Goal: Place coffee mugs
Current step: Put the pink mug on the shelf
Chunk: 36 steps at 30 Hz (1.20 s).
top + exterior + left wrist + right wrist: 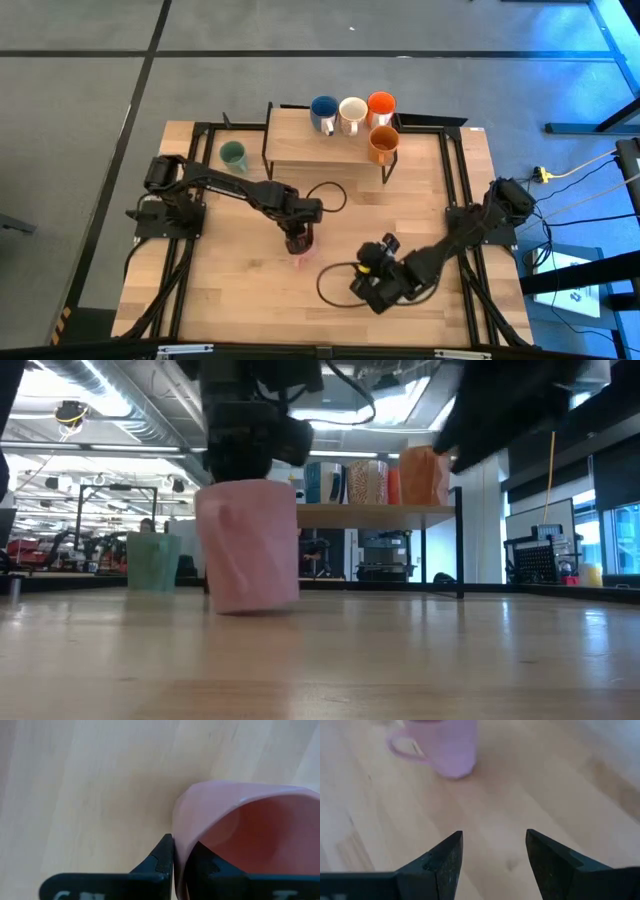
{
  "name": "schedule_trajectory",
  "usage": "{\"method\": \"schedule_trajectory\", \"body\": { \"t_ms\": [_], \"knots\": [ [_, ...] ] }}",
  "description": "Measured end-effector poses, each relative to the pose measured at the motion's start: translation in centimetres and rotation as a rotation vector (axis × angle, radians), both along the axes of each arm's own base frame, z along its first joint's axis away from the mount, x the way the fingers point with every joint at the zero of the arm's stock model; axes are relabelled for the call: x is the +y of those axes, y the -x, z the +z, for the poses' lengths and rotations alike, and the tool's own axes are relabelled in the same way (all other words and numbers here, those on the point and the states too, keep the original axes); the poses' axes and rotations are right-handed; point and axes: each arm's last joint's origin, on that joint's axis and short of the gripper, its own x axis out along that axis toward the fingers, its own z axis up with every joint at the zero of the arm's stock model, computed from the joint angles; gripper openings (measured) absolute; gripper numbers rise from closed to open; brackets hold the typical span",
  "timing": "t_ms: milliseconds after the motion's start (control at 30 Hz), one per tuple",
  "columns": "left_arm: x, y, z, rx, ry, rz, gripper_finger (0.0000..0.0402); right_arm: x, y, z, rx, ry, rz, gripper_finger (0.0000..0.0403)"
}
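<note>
The pink mug (pixel 248 545) stands about upright at the middle of the table, its base at the tabletop. My left gripper (pixel 299 240) is above it, shut on its rim. My right gripper (pixel 495 845) is open and empty, low over the table to the right of the pink mug (pixel 447 745), pointing at it. The green mug (pixel 233 155) stands on the table at the far left. The blue (pixel 323 112), white (pixel 351 113), orange-red (pixel 381 105) and orange-brown (pixel 383 143) mugs stand on a raised shelf (pixel 300 140) at the far edge. My left gripper pinches the pink mug's wall at the rim (pixel 180 847), one finger (pixel 162 855) outside and one (pixel 205 862) inside the mug. The fingers come from above, pointing down. The mug is upright below them; whether its base rests on the table, I cannot tell.
The wooden shelf on black legs (pixel 459 545) spans the far middle of the table. A black cable (pixel 330 285) loops in the air above the table near my right gripper. Bare tabletop lies at the near left (pixel 220 290).
</note>
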Motion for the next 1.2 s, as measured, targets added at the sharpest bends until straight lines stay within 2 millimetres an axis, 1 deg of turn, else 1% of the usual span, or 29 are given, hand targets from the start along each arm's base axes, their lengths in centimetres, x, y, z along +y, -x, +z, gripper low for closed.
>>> {"method": "schedule_trajectory", "body": {
  "t_ms": [133, 200, 333, 467, 600, 700, 833, 900, 967, 1067, 1200],
  "knots": [
    [-0.1, -1.1, -0.4, 0.011, 0.006, 0.039, 0.0018, 1.4, 1.5, -0.9, 0.030, -0.028, 0.038, 0.0205],
    [-0.1, -1.3, -0.4, 0.010, 0.009, 0.070, 0.0018, 1.9, 2.2, -1.4, 0.071, -0.044, 0.066, 0.0205],
    [-0.1, -1.7, -0.2, -0.001, 0.010, 0.106, 0.0024, 3.1, 3.2, -1.4, 0.083, -0.049, 0.114, 0.0205],
    [0.0, -2.1, 0.5, -0.030, 0.020, 0.136, 0.0059, 3.6, 3.8, -1.4, 0.109, -0.033, 0.149, 0.0205],
    [0.1, -2.3, 1.3, -0.035, 0.047, 0.134, 0.0097, 3.6, 3.8, -1.4, 0.109, -0.029, 0.158, 0.0205],
    [0.4, -2.4, 2.9, -0.025, 0.058, 0.134, 0.0110, 3.6, 3.6, -1.4, 0.095, -0.043, 0.157, 0.0205],
    [0.3, -2.3, 6.0, -0.006, 0.038, 0.074, 0.0112, 3.9, 2.9, -1.1, 0.037, -0.098, 0.149, 0.0205],
    [-0.3, -2.2, 7.7, -0.005, 0.020, 0.001, 0.0113, 3.9, 2.3, -0.9, -0.013, -0.149, 0.126, 0.0205],
    [-1.4, -1.7, 9.4, -0.024, -0.028, -0.119, 0.0113, 3.9, 1.5, -0.7, -0.052, -0.206, 0.119, 0.0205],
    [-3.5, 0.3, 11.9, -0.076, -0.139, -0.282, 0.0113, 3.7, 0.1, -0.1, -0.148, -0.289, 0.103, 0.0205],
    [-5.5, 4.4, 14.0, -0.139, -0.231, -0.422, 0.0113, 3.3, -1.6, 1.9, -0.275, -0.308, 0.053, 0.0204]
  ]
}}
